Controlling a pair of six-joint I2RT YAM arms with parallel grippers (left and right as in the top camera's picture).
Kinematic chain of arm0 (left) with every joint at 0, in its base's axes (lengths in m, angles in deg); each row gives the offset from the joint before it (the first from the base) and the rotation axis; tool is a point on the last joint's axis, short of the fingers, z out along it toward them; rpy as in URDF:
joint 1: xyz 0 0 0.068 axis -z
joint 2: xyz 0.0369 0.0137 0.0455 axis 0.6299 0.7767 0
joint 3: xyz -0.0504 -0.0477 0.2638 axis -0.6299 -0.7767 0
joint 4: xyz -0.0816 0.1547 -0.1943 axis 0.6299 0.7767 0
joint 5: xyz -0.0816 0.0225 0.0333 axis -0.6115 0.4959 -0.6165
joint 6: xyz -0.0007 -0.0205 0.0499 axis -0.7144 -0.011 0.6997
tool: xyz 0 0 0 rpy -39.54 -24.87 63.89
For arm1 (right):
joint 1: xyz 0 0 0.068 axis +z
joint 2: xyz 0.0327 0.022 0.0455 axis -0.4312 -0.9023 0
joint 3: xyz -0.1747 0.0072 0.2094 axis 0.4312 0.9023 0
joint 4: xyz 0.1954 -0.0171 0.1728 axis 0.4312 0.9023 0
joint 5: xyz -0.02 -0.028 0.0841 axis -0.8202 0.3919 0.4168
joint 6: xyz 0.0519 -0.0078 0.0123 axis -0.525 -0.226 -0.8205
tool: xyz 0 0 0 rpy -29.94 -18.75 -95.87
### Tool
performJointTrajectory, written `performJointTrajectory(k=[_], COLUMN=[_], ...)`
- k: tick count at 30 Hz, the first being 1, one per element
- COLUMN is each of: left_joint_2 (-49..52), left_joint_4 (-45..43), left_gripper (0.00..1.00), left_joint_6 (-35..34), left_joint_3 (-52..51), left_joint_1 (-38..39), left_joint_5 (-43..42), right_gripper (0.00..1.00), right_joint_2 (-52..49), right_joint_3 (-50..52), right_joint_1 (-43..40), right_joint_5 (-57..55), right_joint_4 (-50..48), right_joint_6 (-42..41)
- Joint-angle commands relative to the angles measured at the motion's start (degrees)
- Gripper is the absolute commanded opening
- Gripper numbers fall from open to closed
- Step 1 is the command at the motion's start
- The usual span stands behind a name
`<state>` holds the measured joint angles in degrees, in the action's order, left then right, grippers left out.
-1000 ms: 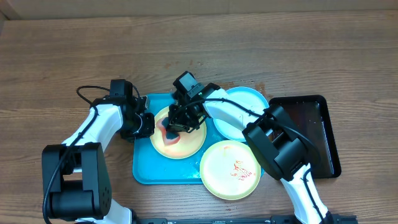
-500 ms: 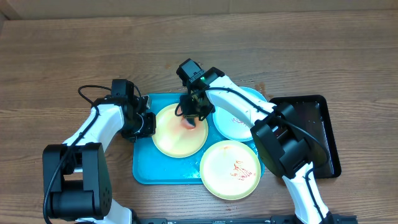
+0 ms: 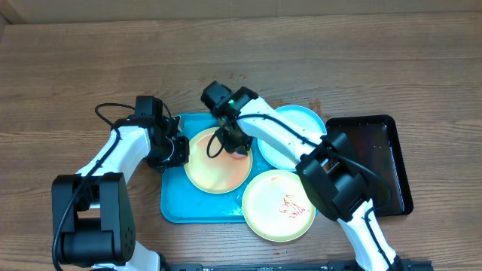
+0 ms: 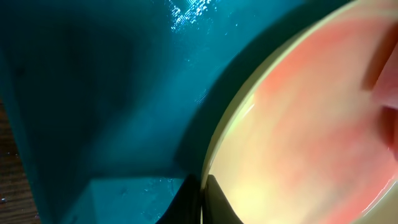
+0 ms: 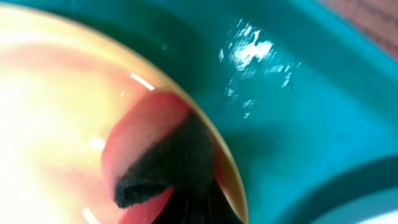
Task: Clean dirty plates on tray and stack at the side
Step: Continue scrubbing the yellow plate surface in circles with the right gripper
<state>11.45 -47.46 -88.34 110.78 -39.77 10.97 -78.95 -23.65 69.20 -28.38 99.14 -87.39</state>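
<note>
Pinches the left rim of the middle plate point(image 3: 215, 165) in the left gripper point(image 3: 179, 150), jaws narrow on the edge. Presses a dark cloth point(image 5: 165, 165), clamped tight in the right gripper point(image 3: 232, 143), onto that plate's upper right edge. Shows the plate, pale yellow and smeared pink, at centre frame in the turquoise tray point(image 3: 172, 205). Beside it, a blue plate point(image 3: 297, 124) at upper right and a red-streaked yellow plate point(image 3: 279, 205) at lower right, overhanging the tray's lower rim. At far right, a black tray point(image 3: 384, 162).
</note>
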Motion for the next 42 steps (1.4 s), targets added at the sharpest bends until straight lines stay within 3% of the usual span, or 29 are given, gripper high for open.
performJointTrajectory(k=[1, 12, 18, 33, 42], left_joint_2=[0.6, 0.6, 0.6, 0.6, 0.6], left_joint_4=[0.0, 0.0, 0.2, 0.2, 0.4], left_gripper=[0.04, 0.04, 0.04, 0.04, 0.04], left_joint_6=[0.2, 0.3, 0.7, 0.7, 0.7], left_joint_3=[-0.3, -0.3, -0.3, -0.3, -0.3], left_joint_1=[0.0, 0.0, 0.0, 0.0, 0.0], left_joint_5=[0.4, 0.4, 0.4, 0.3, 0.4], right_gripper=[0.04, 0.04, 0.04, 0.04, 0.04], right_joint_2=[-2.4, -2.4, -2.4, -2.4, -2.4], right_joint_3=[0.5, 0.5, 0.5, 0.5, 0.5], right_joint_1=[1.3, 0.2, 0.4, 4.1, 2.1], right_joint_5=[-3.5, -3.3, 8.2, 23.6, 15.1], right_joint_4=[2.2, -6.6, -13.8, -18.3, -17.2], right_joint_6=[-0.4, -16.3, -13.1, -8.4, -14.7])
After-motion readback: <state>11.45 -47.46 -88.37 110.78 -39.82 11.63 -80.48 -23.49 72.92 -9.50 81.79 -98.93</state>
